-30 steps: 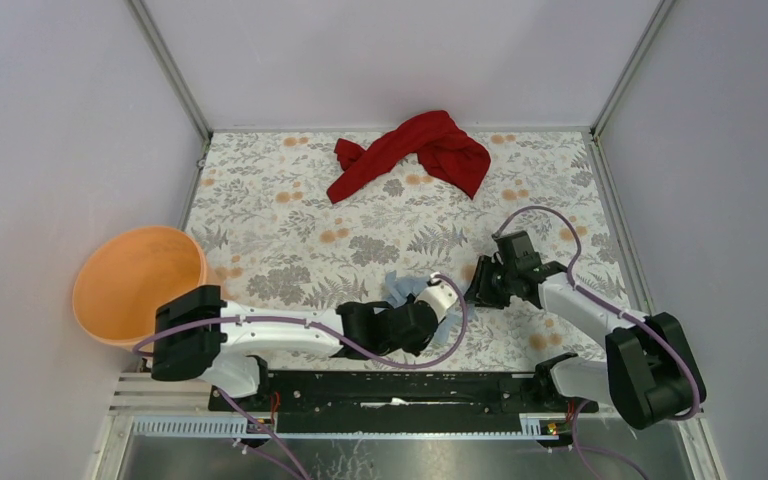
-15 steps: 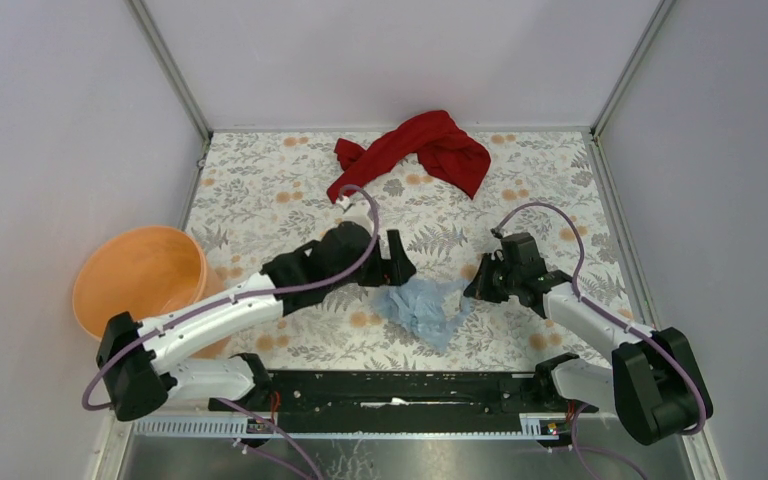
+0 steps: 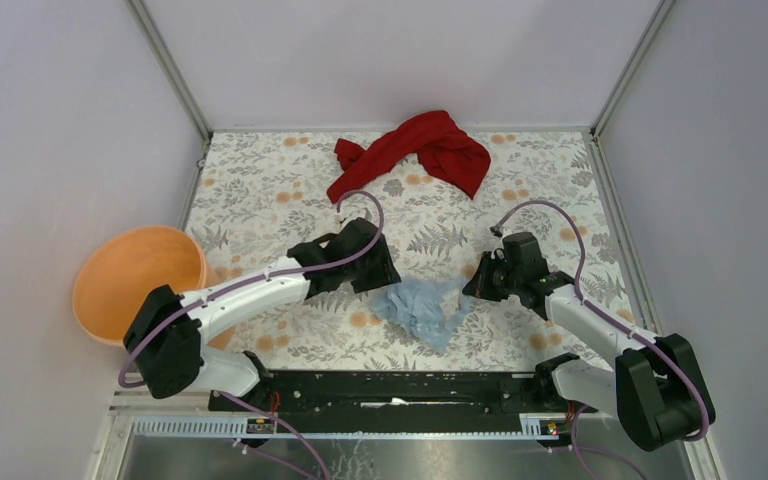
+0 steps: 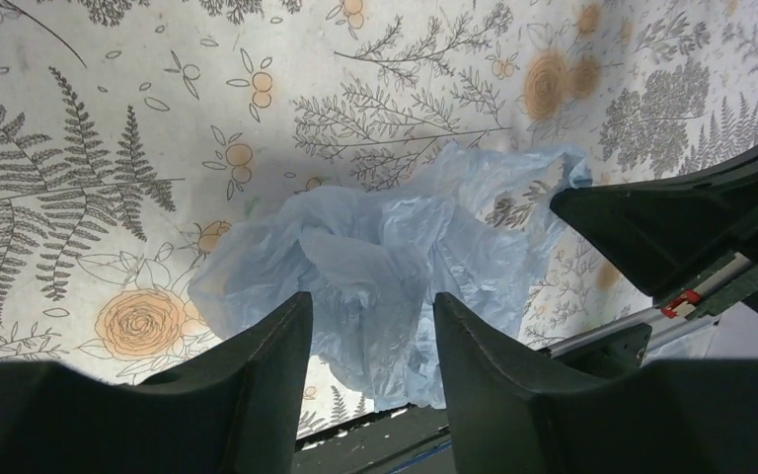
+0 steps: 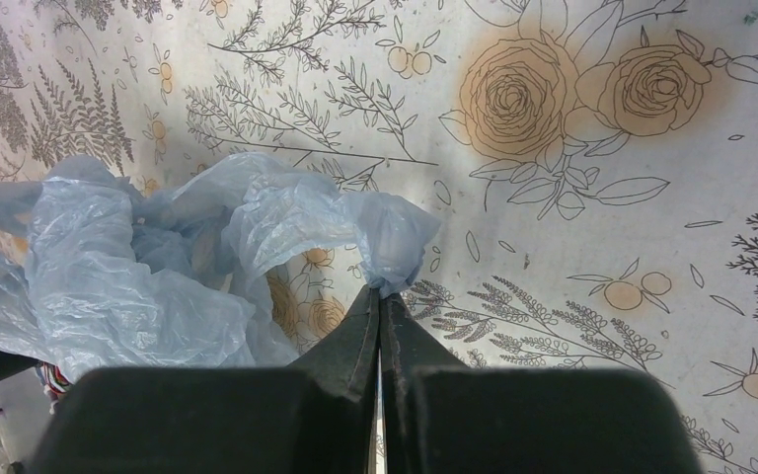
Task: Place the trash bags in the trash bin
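A crumpled pale blue trash bag [image 3: 422, 308] lies on the flowered table between my two grippers. My left gripper [image 3: 385, 272] hovers at the bag's left edge. In the left wrist view its jaws [image 4: 371, 301] stand apart, and the bag [image 4: 385, 257] shows through the gap beyond the tips. My right gripper [image 3: 475, 285] sits at the bag's right corner. The right wrist view shows it [image 5: 383, 293] shut on a pinched tip of the film [image 5: 385, 237]. The orange trash bin [image 3: 135, 283] stands at the table's left edge, far from both grippers.
A red cloth [image 3: 415, 150] lies bunched at the back of the table. Grey walls close in the left, right and back sides. The black rail [image 3: 400, 390] of the arm bases runs along the near edge, just below the bag.
The left gripper let go of the bag near the front, swung out over the table and came to hover at the bag's left edge. The right gripper closed on the bag's right corner.
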Motion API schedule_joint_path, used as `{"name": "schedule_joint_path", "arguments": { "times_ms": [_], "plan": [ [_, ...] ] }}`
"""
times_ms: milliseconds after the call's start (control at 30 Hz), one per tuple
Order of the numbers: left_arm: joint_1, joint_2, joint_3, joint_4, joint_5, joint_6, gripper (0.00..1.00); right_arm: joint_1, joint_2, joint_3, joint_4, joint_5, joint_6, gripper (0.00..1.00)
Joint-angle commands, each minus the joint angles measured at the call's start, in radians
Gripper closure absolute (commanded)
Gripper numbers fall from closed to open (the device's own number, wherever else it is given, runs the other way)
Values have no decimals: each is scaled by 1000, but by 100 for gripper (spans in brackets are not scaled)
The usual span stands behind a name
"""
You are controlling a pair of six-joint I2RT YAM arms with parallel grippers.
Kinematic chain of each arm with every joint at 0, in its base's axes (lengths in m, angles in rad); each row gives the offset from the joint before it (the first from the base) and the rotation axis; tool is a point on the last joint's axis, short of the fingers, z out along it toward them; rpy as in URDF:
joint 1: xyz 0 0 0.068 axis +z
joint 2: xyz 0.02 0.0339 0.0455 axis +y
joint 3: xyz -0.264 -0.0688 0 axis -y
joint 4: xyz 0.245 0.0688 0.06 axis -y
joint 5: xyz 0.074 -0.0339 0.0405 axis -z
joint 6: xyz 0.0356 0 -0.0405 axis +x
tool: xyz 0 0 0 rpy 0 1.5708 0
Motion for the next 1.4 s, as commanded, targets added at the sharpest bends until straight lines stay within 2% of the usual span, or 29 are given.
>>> {"name": "schedule_joint_path", "arguments": {
  "times_ms": [0, 100, 200, 267, 333, 400, 500, 567, 667, 700, 767, 800, 833, 867, 900, 933, 967, 1033, 1067, 1133, 1167, 1267, 1300, 1367],
  "plan": [
    [-27, 17, -1, 72, 42, -37, 50, -1, -7, 2, 22, -22, -16, 100],
    [-65, 51, 7, 74, 38, -31, 54, -1, -7, 11, 14, -21, -17, 100],
    [-59, 49, 18, 62, 29, 13, 82, -1, -19, 29, -4, -6, -15, 100],
    [-24, 31, 67, 20, 11, 94, 91, -1, -25, 72, -46, 36, -12, 100],
    [31, 13, 165, -63, -27, 212, 100, -2, -27, 154, -134, 142, -17, 100],
    [86, -13, 317, -158, -104, 340, 100, -10, -30, 258, -229, 240, -26, 100],
    [138, -74, 480, -181, -181, 476, 100, -22, -44, 425, -315, 346, -45, 100],
    [142, -117, 550, -114, -134, 559, 100, -22, -43, 567, -342, 324, -63, 100],
    [142, -129, 637, 15, -11, 650, 100, -23, 24, 801, -310, 172, -69, 100],
    [142, -100, 698, 10, -25, 663, 100, -22, 70, 911, -315, 133, -69, 100],
    [142, 18, 920, -94, -130, 666, 100, -22, 216, 1258, -404, 84, -76, 100],
    [142, 85, 1076, -153, -127, 687, 100, -20, 293, 1456, -472, 66, -83, 100],
    [141, 142, 1264, -197, -71, 731, 100, -9, 366, 1641, -553, 47, -97, 100],
    [134, 172, 1349, -209, -10, 757, 100, 10, 415, 1791, -587, 36, -119, 100],
    [110, 167, 1361, -179, 23, 785, 100, 35, 440, 1883, -591, 36, -146, 100],
    [74, 128, 1291, -104, -11, 813, 100, 59, 429, 1895, -563, 35, -166, 100],
    [32, 69, 1168, -20, -99, 827, 100, 73, 371, 1811, -492, 27, -166, 100],
    [17, -42, 875, 93, -261, 790, 100, 74, 226, 1465, -283, 12, -135, 100],
    [28, -72, 732, 98, -336, 762, 100, 74, 170, 1262, -194, 44, -122, 100],
    [88, -73, 480, 45, -393, 659, 100, 69, 124, 902, -75, 118, -118, 100],
    [141, -45, 382, -6, -363, 592, 100, 60, 149, 776, -80, 157, -107, 100],
    [271, -69, 188, -45, -299, 496, 100, 20, 246, 606, -165, 160, -81, 100],
    [294, -97, 185, -35, -274, 511, 100, 13, 248, 611, -176, 172, -80, 100],
    [302, -142, 285, -16, -216, 604, 100, 10, 218, 700, -192, 205, -107, 100]
  ]
}}
